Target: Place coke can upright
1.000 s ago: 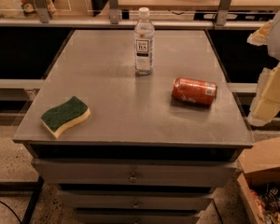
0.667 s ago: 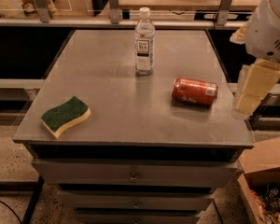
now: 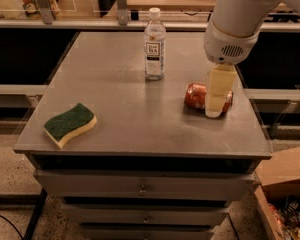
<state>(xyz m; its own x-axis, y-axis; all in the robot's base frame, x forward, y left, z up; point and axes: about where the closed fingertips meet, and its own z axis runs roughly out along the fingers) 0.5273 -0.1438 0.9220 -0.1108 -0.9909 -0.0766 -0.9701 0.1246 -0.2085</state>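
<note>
Can (image 3: pixel 194 96): red-orange, lying on its side on the tabletop (image 3: pixel 120 99), right half, nearer the right edge than the middle. Not upright; task not yet done.

Long axis: runs left to right across the view, roughly along the front edge of the tabletop, right end a touch nearer the camera. Which end carries the pull tab: cannot tell, the right end is covered.

End effector (image 3: pixel 214 111): cream-coloured, hanging from the single arm's white wrist, pointing down. It stands directly in front of the can's right portion from this view, tip well above the tabletop on the can's near side. Only the can's left part and a sliver at the far right show past it. Touching the can or just short of it: cannot tell. Spread or pressed together: cannot tell.

Judgement: the can sits near the end effector, slightly behind and to its left. Any grasp probably needs to close across the short width, not along the length, so the can may be tipped up onto one end. Rolling risk towards front or back edge.

Further out: water bottle (image 3: pixel 154 44) upright, behind and left of the can, well apart. Sponge (image 3: pixel 70 124), green over yellow, near front left corner. Drawers (image 3: pixel 140 184) below the tabletop. Cardboard box (image 3: pixel 285 184) on the floor, lower right.
</note>
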